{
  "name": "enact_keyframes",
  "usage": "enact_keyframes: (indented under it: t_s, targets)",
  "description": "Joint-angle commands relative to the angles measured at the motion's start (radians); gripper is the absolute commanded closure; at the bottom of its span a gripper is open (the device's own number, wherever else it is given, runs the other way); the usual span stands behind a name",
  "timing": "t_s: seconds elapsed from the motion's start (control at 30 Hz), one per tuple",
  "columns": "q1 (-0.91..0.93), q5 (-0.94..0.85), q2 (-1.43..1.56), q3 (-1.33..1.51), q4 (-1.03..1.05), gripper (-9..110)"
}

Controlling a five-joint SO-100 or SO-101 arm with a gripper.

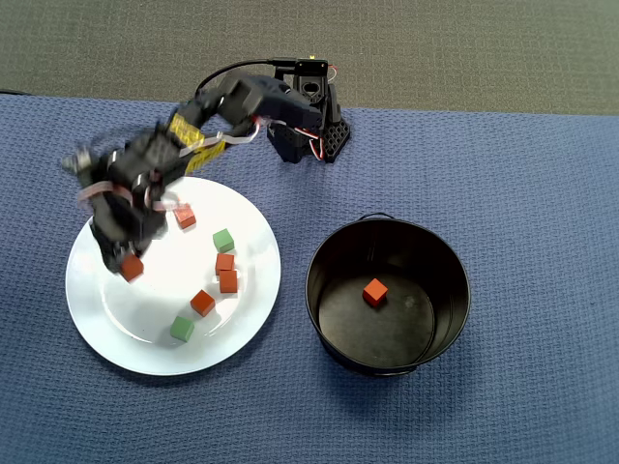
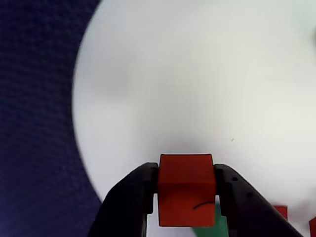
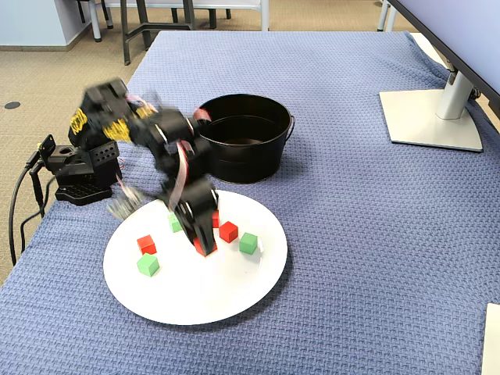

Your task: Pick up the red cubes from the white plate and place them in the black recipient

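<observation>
The pincer (image 2: 186,197) pinches one red cube (image 2: 186,190) over the white plate (image 1: 145,319) (arm blurred). In the overhead view the black recipient (image 1: 450,251) lies to the plate's right, one cube (image 1: 375,292) already inside.

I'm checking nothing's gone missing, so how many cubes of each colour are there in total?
Red cubes: 6 (4 loose on the white plate, 1 between the fingers, 1 in the black pot)
Green cubes: 3, all on the plate
Total: 9
</observation>
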Motion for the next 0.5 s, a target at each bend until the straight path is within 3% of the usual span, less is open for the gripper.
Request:
enact_keyframes:
  t_s: [0.0, 0.27, 0.47]
  targets:
    - [-0.08, 0.005, 0.354, 0.123, -0.021, 102]
    - [-0.538, 0.034, 0.764, 0.465, -0.104, 102]
    - [-0.879, -0.005, 0.873, 0.715, -0.267, 102]
